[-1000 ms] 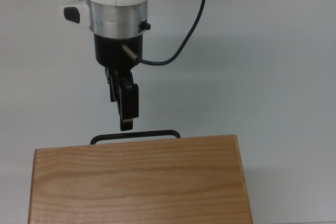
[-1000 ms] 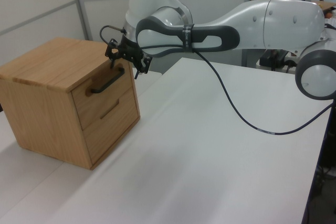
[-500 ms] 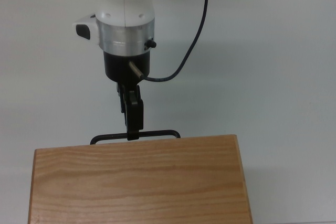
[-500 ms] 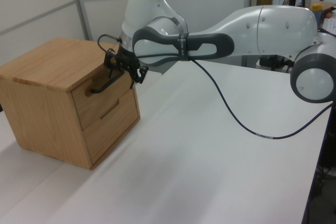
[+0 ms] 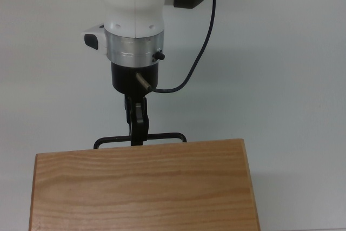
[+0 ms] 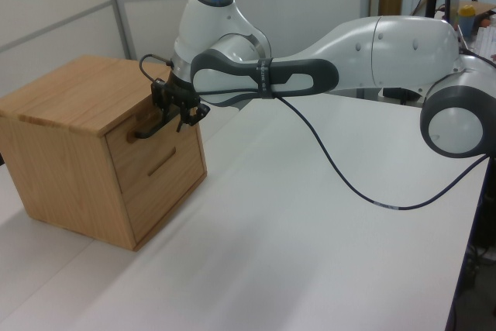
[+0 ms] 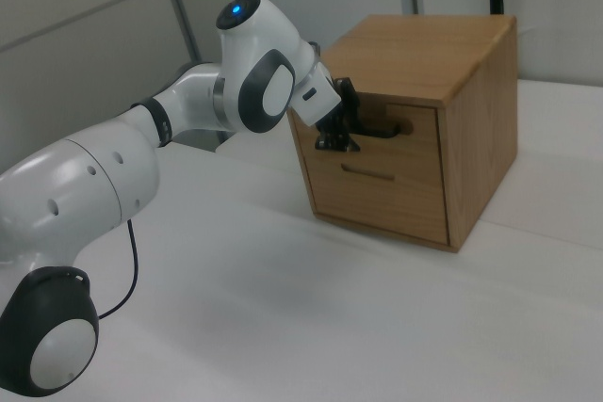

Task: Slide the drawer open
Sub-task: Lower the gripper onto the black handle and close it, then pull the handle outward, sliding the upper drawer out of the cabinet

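gripper [image 5: 138, 136]: down at the handle, fingers still part open around the black bar, closing on it a bit left of the bar's middle in the top view
gripper, other angles: black, parked right against the upper drawer front in the left view [image 6: 175, 108] and the right view [image 7: 341, 129]
handle [image 5: 162, 137]: long black bar, poking out just past the cabinet top's edge in the top view, ends bent back toward the wood
drawer [image 7: 415, 129]: upper one of two in the box, front panel looking flush with the face, so basically closed; handle bar [image 6: 147, 131] sticking out of its front
lower drawer [image 7: 377, 197]: right below, thin slot-like pull, nothing touching it
cabinet [image 6: 66, 141]: light wood cube sitting on the table, flat grained top [image 5: 143, 187] filling the bottom of the top view
arm [image 6: 310, 67]: white with grey joints, stretched across the table to the drawer front
cable [image 6: 349, 184]: black, hanging off the wrist and looping down near the tabletop
table [image 6: 310, 269]: plain white, cabinet near the left view's left side
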Controlling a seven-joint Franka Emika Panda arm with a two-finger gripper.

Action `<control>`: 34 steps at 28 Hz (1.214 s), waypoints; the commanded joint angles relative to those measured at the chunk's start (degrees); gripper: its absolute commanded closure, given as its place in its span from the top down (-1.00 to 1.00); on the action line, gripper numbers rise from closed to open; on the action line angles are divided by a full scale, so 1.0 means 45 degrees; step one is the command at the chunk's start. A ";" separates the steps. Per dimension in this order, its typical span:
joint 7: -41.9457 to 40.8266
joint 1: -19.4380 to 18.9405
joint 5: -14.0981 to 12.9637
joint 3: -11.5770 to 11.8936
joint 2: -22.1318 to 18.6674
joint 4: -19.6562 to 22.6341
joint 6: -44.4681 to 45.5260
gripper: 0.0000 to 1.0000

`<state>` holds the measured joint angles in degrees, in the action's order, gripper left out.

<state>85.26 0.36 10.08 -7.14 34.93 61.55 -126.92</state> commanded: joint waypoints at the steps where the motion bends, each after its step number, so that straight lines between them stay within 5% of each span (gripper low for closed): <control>1: 0.0506 -0.0138 0.0435 -0.0036 0.0226 -0.0103 0.0177 -1.00; 6: 0.0526 -0.0001 0.0358 -0.0074 -0.0319 0.0248 0.0216 -1.00; 28: -0.0079 0.0468 0.0163 -0.0074 -0.4792 0.6262 0.0235 -1.00; 34: -0.0626 0.0468 -0.0443 -0.0016 -0.6256 0.8021 0.0235 -1.00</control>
<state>85.86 1.91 10.10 -7.17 15.74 87.57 -126.51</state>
